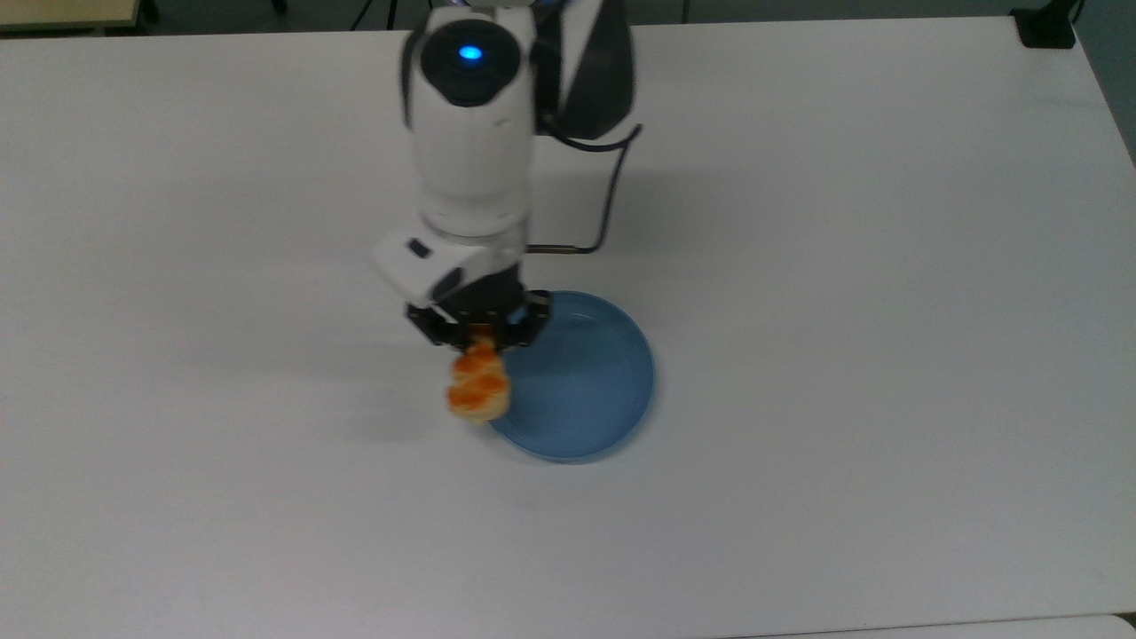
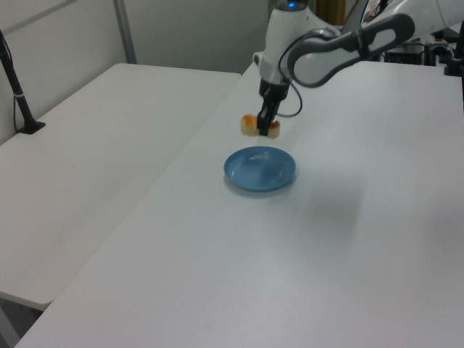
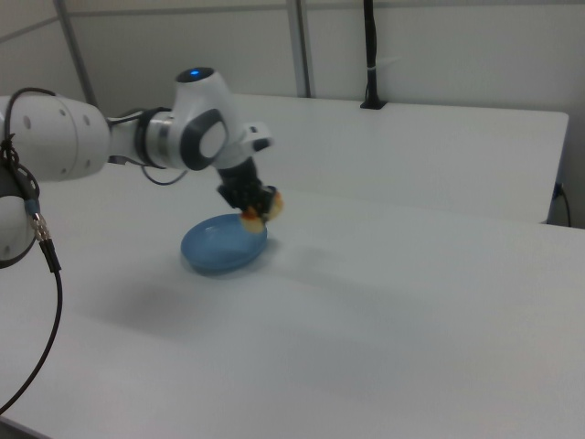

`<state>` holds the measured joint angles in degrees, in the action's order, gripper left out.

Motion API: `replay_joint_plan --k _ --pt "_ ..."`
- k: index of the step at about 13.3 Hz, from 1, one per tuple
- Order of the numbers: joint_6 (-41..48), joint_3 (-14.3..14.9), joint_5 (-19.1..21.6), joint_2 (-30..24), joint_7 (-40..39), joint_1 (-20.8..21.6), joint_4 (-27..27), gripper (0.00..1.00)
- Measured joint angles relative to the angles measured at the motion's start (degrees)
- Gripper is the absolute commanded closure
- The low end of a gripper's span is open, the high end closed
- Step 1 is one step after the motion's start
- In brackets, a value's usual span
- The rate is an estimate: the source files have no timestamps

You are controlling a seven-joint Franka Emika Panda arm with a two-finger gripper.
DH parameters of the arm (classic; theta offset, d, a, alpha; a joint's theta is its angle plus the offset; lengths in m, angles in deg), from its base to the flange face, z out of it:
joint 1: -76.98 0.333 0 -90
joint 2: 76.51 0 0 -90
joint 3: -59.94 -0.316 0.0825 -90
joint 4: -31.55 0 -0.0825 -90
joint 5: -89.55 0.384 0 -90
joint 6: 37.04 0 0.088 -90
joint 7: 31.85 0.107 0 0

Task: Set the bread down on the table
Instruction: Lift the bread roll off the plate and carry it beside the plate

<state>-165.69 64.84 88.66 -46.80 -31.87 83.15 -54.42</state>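
Bread held in the air at the plate's edge, over a wide white desk.

The desk [image 1: 843,266] lies bare on every side of the blue plate [image 1: 586,390], with open surface reaching to its edges in the top view. The hand [image 1: 479,342] grips the bread [image 1: 477,386] around its middle, clear of the plate in the left view, hanging over the plate's rim on the top view's left.

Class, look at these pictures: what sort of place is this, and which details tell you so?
Most likely a robotics lab or test room. A robot arm's pincer holds bread above a bare white table beside a blue plate, and a black post is clamped to another table.
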Motion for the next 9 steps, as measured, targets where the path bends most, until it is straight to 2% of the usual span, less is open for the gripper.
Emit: replay_joint_plan --k 2,4,6,7,8,9 --pt "0.07 1.31 -0.36 0.09 -4.47 -2.86 -0.52 0.71" --pt "0.07 1.7 -0.82 0.74 -7.6 -5.61 -1.28 0.6" --pt "0.01 1.74 -3.09 2.5 -8.72 -7.75 -1.72 0.27" --pt "-0.38 1.73 -4.11 3.27 -8.72 -8.17 -1.72 0.06" --pt "-1.13 1.73 -4.74 3.99 -8.72 -8.4 -1.72 0.0" --pt "-2.02 1.73 -5.01 4.85 -8.72 -8.41 -1.72 0.0"
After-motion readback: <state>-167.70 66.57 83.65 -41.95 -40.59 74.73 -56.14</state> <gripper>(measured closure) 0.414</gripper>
